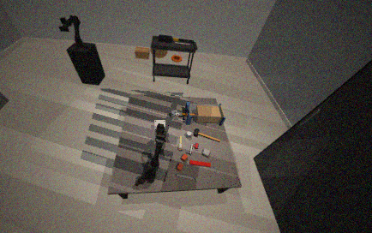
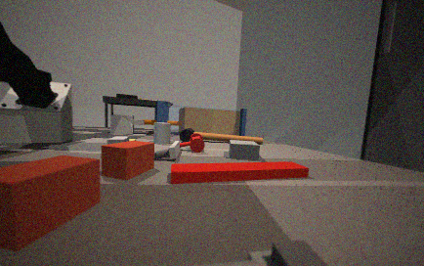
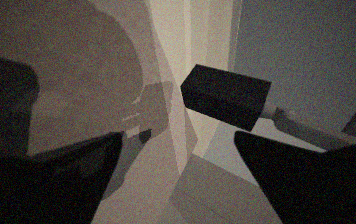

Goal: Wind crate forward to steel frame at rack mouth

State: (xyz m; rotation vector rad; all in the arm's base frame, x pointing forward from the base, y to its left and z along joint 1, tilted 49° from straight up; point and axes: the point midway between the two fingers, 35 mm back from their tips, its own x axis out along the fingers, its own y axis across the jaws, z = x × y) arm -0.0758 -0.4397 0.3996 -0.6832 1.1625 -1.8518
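Handle not yet taken; gripper (image 1: 160, 127) (image 3: 179, 137) wide and empty. Next: find the winch handle, grasp it.

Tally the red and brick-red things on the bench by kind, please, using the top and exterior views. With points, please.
Brick-red blocks (image 1: 184, 157) (image 1: 180, 166) (image 2: 128, 160) (image 2: 59, 196): 2
Long red bar (image 1: 200, 164) (image 2: 239, 173): 1
Red round-headed piece (image 1: 196, 146) (image 2: 197, 143): 1
Total: 4
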